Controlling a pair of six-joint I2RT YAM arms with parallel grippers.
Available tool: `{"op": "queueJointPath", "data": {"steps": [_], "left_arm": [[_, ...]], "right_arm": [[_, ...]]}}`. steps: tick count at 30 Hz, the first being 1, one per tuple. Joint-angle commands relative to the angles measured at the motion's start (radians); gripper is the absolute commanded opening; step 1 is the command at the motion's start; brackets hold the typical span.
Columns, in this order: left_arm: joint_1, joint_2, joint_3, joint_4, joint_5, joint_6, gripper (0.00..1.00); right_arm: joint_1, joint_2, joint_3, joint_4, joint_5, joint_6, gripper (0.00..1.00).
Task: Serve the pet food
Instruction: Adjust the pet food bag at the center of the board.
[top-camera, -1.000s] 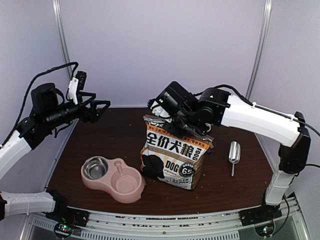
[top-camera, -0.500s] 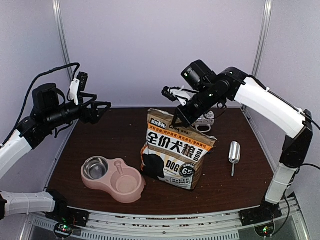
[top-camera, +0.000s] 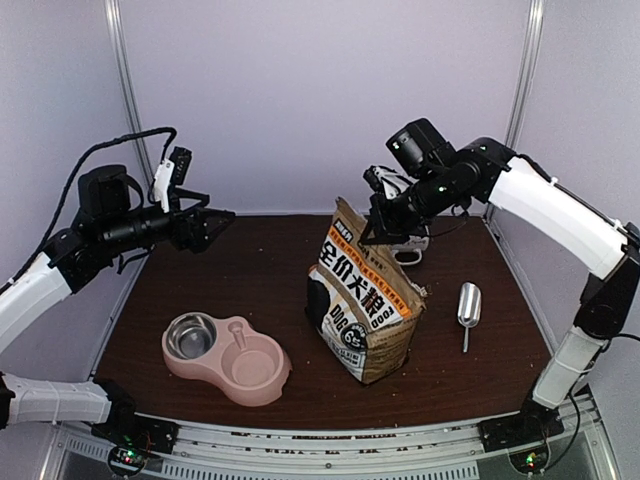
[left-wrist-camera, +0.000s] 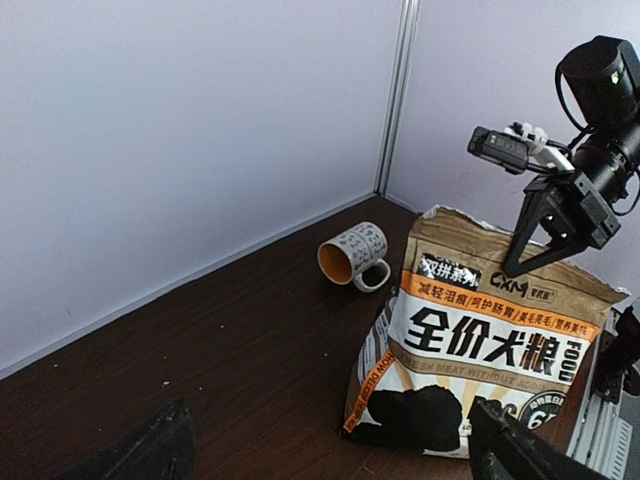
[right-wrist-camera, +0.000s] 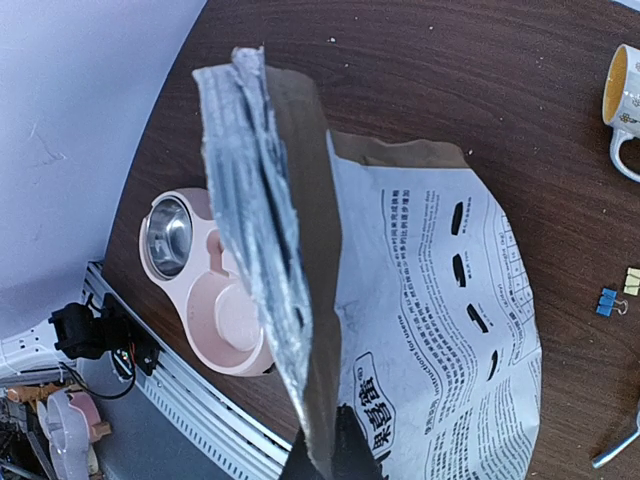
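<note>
The pet food itself is hidden inside the kraft-brown dog-food bag (top-camera: 365, 300), which stands tilted at the table's middle. My right gripper (top-camera: 375, 232) is shut on the bag's torn top edge and holds that edge up. In the right wrist view the bag (right-wrist-camera: 440, 320) hangs from my right gripper (right-wrist-camera: 335, 455), its silver-lined mouth pressed flat. My left gripper (top-camera: 222, 222) hovers open above the table's far left with nothing in it. From the left wrist, the bag (left-wrist-camera: 490, 340) shows beyond the open left gripper (left-wrist-camera: 328, 415).
A pink double bowl (top-camera: 228, 358) with a steel insert sits at the front left. A silver scoop (top-camera: 468, 305) lies to the right of the bag. A patterned mug (left-wrist-camera: 352, 255) lies on its side behind the bag. Small binder clips (right-wrist-camera: 610, 300) lie nearby.
My right gripper closed on the bag's top edge and pulled it up and to the right, so the bag tilted and turned its front more to the left. The left arm drifted slightly right.
</note>
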Motion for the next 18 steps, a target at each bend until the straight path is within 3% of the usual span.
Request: {"op": "queueJointPath", "data": {"steps": [1, 8, 18], "left_arm": [[-0.028, 0.022, 0.036, 0.01, 0.03, 0.0, 0.98], [-0.044, 0.045, 0.037, 0.007, 0.037, -0.005, 0.98], [-0.049, 0.073, 0.042, -0.012, -0.009, -0.03, 0.98]], "right_arm": [[-0.003, -0.217, 0.005, 0.467, 0.012, 0.184, 0.0], [-0.001, -0.24, -0.082, 0.616, 0.079, 0.254, 0.0], [-0.004, -0.256, -0.266, 0.655, 0.209, 0.215, 0.0]]}}
